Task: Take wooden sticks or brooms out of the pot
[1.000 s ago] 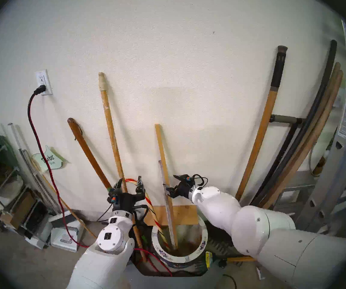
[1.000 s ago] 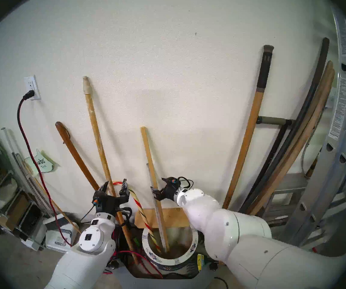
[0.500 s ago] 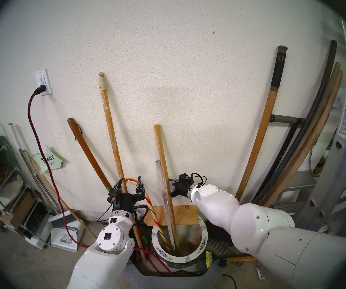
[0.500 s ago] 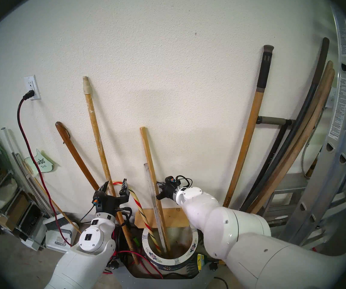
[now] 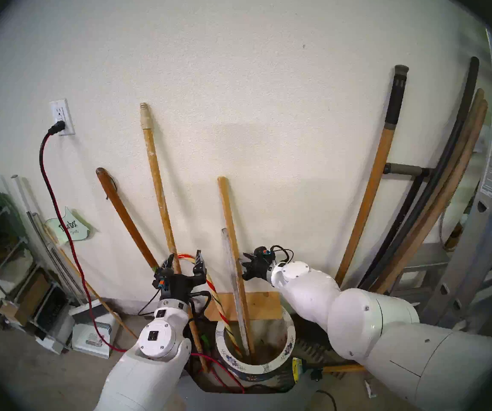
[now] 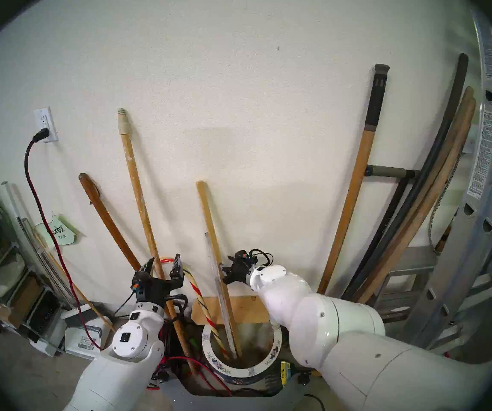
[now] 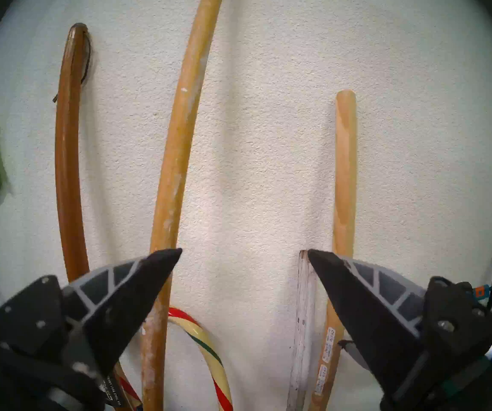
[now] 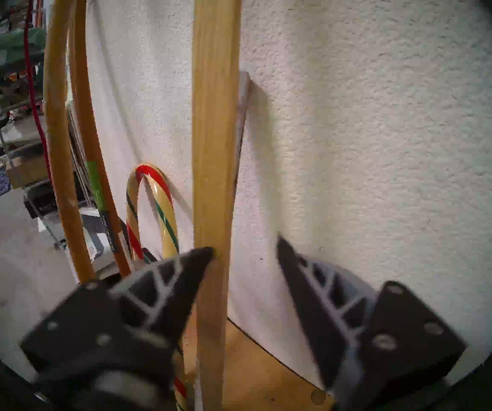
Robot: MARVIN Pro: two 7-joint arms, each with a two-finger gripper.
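The thin pale-wood stick (image 5: 230,223) (image 6: 209,223) stands in the white-rimmed flowered pot (image 5: 256,367) (image 6: 239,371) and leans on the wall. My right gripper (image 5: 243,267) (image 8: 244,245) reaches towards it from the right, above the pot. The stick (image 8: 215,134) stands just beyond its narrowed jaws, behind the left finger. My left gripper (image 5: 184,260) (image 7: 244,250) hangs open and empty, left of the pot. The thick orange-brown shaft (image 5: 369,199) with the black sleeve leans on the wall to the right, outside the pot.
A grey-white flat strip (image 5: 233,283) and a red-striped cane (image 5: 218,306) also stand in the pot. A paint-spattered pole (image 5: 159,194) and a dark brown pole (image 5: 123,214) lean to its left. More poles and a ladder (image 5: 476,223) crowd the right; a red cord (image 5: 61,223) hangs left.
My right gripper's jaws have narrowed in front of the pale stick, and the stick's top has shifted slightly left. The left arm has not moved.
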